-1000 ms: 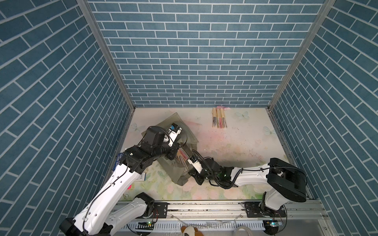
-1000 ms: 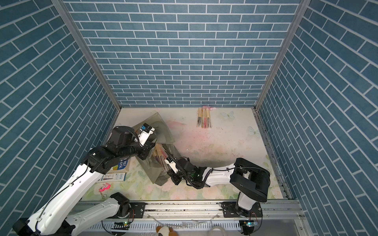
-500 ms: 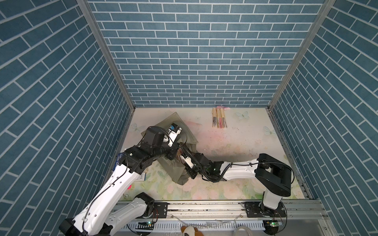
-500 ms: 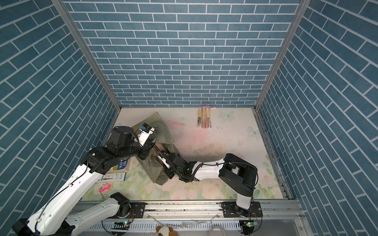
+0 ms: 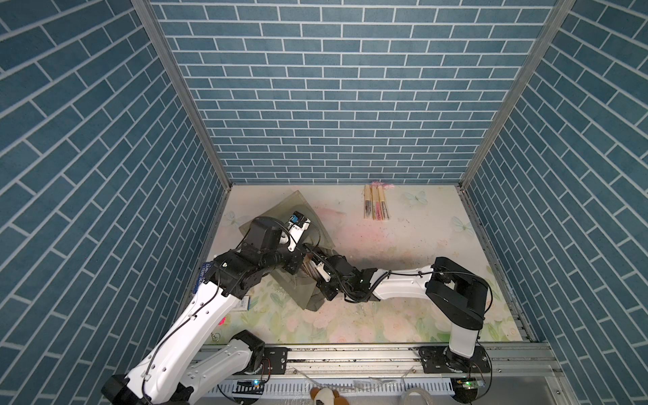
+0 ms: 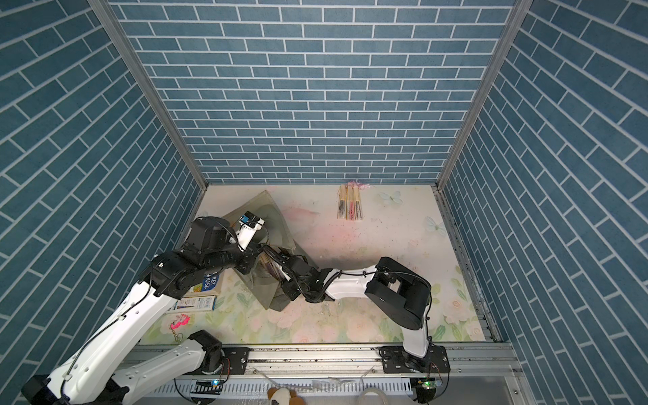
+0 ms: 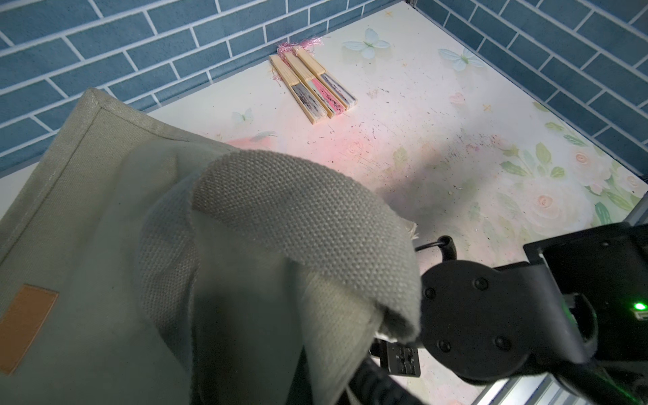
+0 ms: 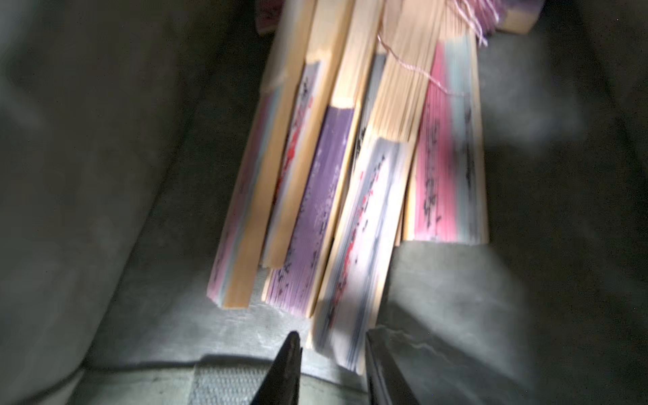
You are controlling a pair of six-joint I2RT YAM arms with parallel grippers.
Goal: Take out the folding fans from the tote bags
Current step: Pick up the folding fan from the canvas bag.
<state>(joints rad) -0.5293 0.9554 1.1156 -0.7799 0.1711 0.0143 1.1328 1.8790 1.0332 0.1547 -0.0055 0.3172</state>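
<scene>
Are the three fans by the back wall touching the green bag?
Apart. The left wrist view plainly shows a strip of bare table between the three fans and the bag.

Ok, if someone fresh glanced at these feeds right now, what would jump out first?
Inside the dim tote bag, the right wrist view fills with a bundle of closed folding fans, pink, purple and speckled. The right gripper is open, its jaws either side of one fan's end. In both top views, three more fans lie side by side on the floral table near the back wall.
</scene>
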